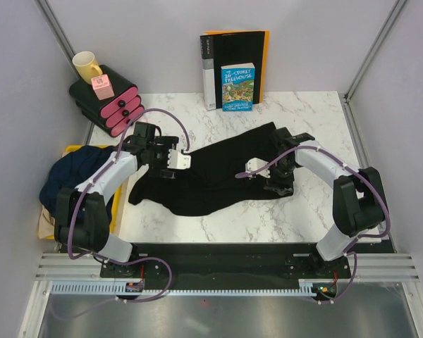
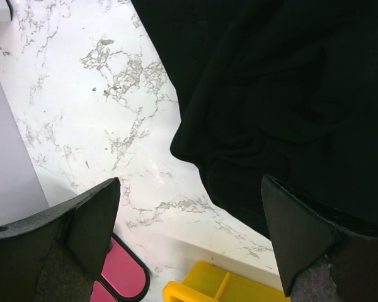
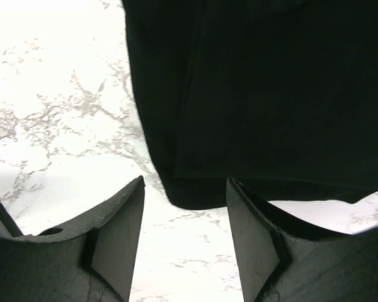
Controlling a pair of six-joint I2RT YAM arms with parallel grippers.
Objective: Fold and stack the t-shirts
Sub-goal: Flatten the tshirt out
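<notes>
step: probably spreading black shirt (image 1: 211, 176) mid-frame | left hand (image 2: 190, 195) wide open, empty | right hand (image 3: 184, 189) part open, empty | tip: grab corners low, tug evenly imo

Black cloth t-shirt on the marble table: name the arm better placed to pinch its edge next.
Probably right: the hem corner of the black cloth t-shirt lies just ahead of the open right gripper. The left gripper, open too, faces a rumpled fold.

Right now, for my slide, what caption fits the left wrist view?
Open left pincer above the marble table, at the edge of the crumpled black t-shirt.
</notes>
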